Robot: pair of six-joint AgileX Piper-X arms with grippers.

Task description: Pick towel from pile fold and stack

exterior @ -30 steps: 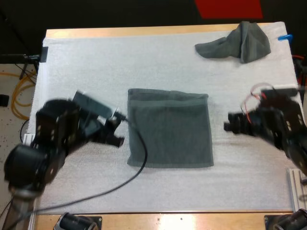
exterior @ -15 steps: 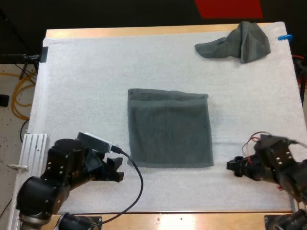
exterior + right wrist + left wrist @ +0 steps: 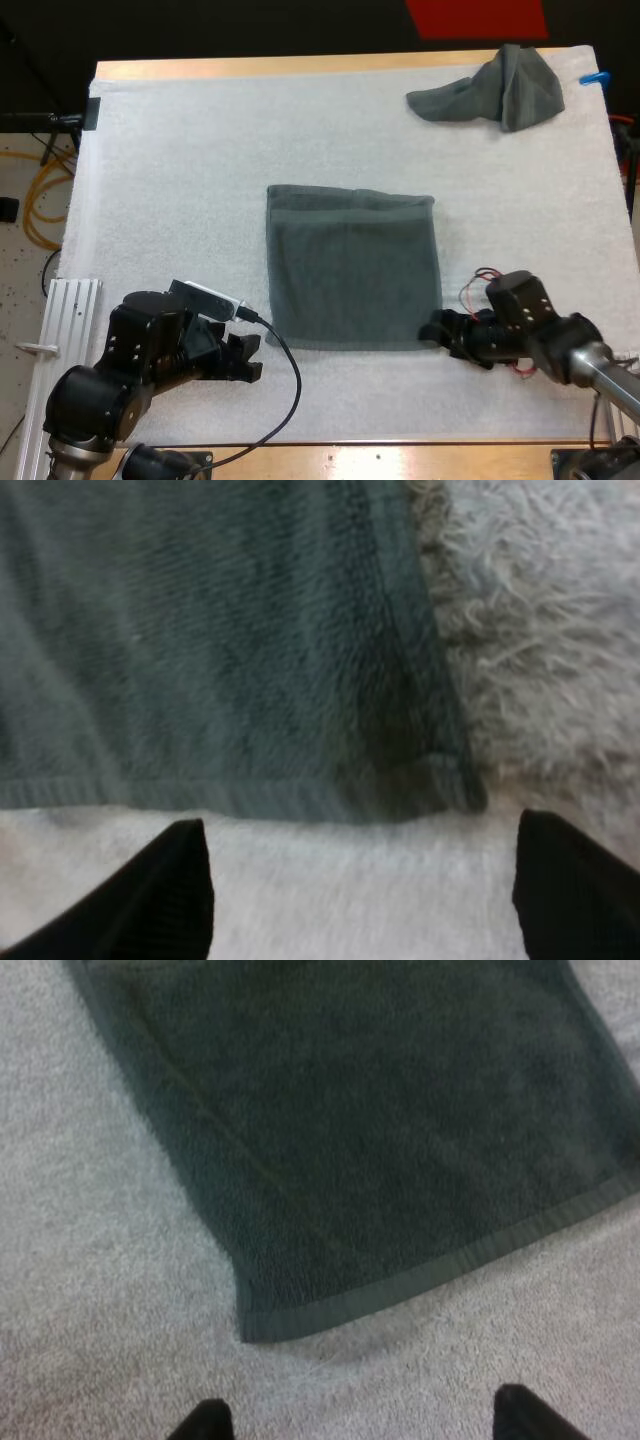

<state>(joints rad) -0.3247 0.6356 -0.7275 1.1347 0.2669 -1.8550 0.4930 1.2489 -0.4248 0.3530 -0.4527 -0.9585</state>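
Right hand [image 3: 434, 335] slid to the towel [image 3: 352, 268] corner (fingers apart).

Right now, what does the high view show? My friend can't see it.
A flat dark towel lies on the white mat, the left gripper by its near left corner, the right gripper at its near right corner. A crumpled towel sits far right.
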